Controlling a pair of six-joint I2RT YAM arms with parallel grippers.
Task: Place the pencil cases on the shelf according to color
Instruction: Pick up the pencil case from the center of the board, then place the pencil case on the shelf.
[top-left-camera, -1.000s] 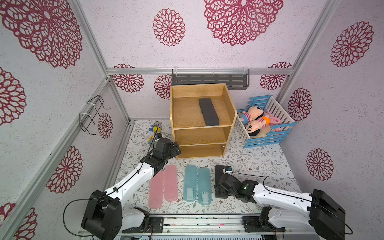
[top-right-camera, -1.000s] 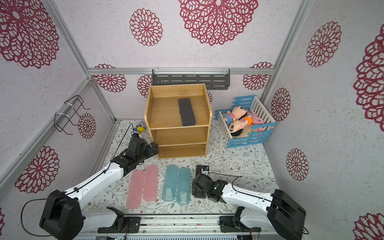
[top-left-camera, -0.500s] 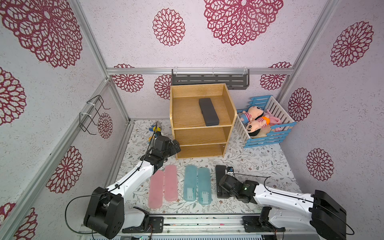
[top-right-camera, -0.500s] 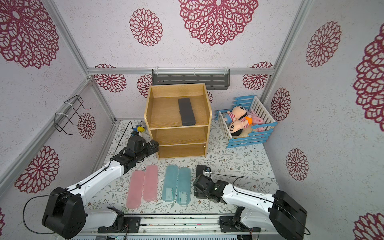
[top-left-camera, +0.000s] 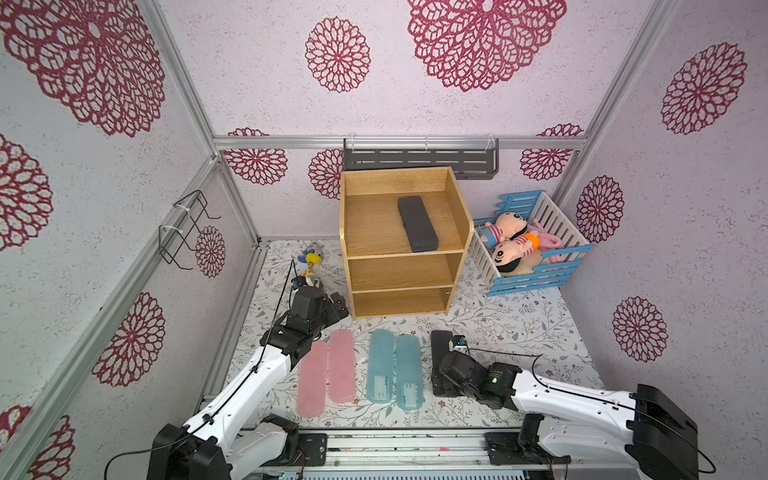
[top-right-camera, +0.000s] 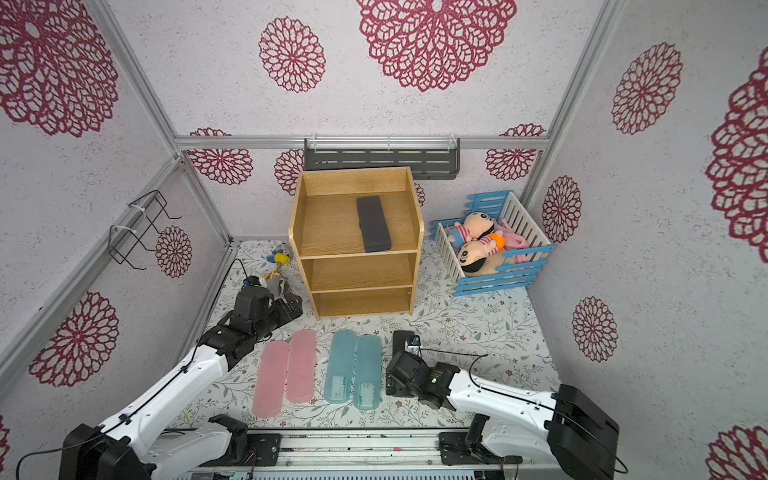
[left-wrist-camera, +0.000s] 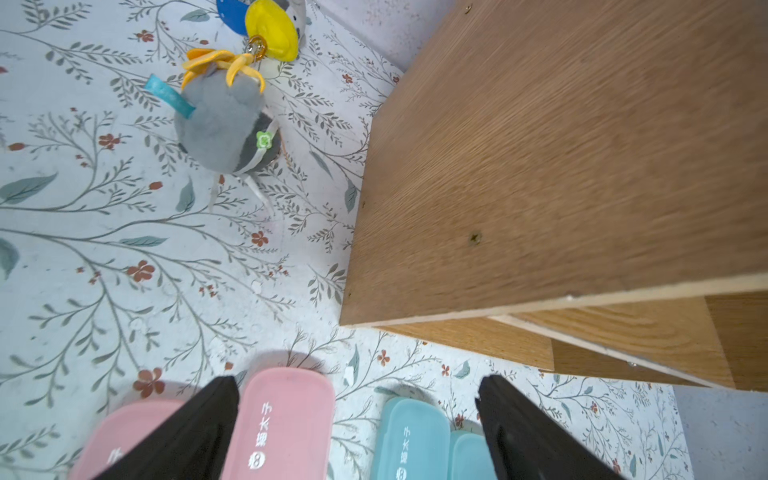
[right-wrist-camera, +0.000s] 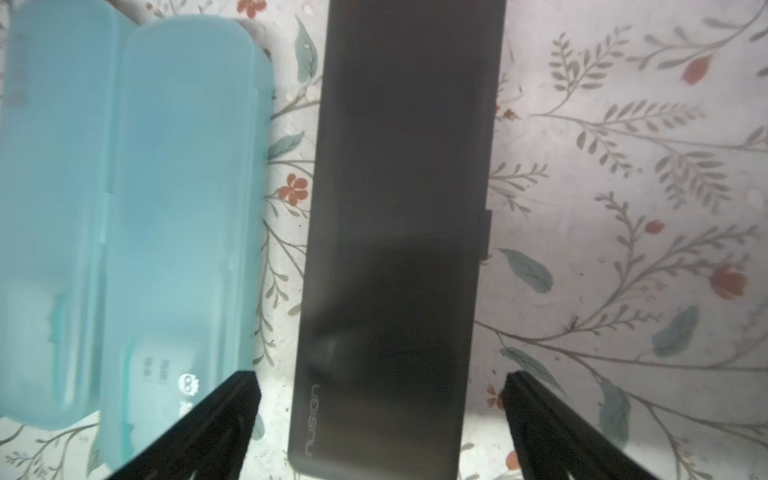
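Right gripper (right-wrist-camera: 380, 376) gapes wide, straddling the black case (right-wrist-camera: 399, 208) lying five o'clock from the shelf (top-left-camera: 403, 272). Left gripper (left-wrist-camera: 358, 379), wide too, sits at eight o'clock. Second black case (top-left-camera: 417, 224) on its top level.

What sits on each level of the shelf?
Top level of the shelf: one black case. The middle and bottom levels show bare wood; their rear parts are hidden by the boards above.

one black case (top-left-camera: 417, 224) atop the shelf (top-left-camera: 401, 272); five others (top-left-camera: 341, 365) flat before it.
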